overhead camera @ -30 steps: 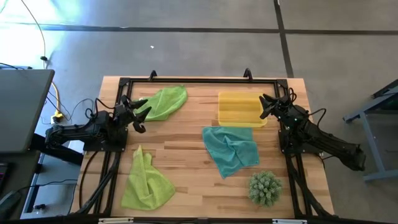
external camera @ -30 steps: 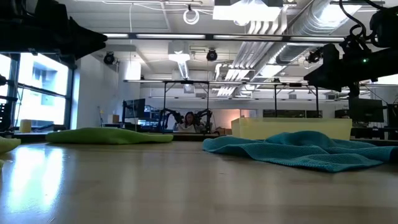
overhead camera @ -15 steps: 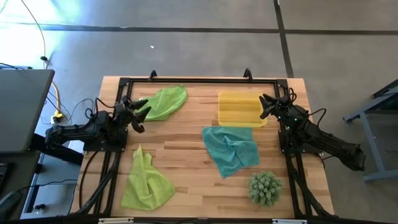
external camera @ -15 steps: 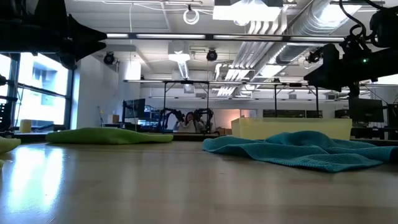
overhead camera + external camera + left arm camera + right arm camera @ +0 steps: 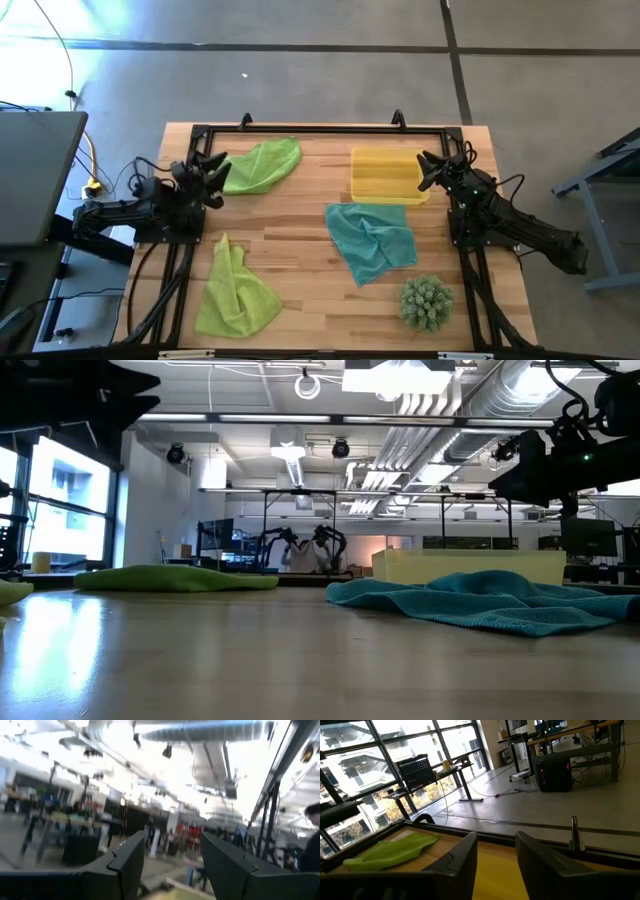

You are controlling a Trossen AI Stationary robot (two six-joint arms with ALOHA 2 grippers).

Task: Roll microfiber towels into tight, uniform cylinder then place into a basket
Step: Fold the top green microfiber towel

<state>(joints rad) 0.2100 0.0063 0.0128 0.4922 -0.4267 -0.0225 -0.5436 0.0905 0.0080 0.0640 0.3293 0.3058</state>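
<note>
Lying unrolled on the counter point(image 5: 300, 240), the teal towel point(image 5: 372, 240) touches the near edge of the basket point(image 5: 385, 175); one lime towel point(image 5: 262, 165) sits well left of the basket, another point(image 5: 235, 292) to the left of the teal one; left pincer point(image 5: 213, 178) gapes empty beside the first lime towel; right pincer point(image 5: 428, 172) hovers half-open, empty, at the basket's right edge.
</note>
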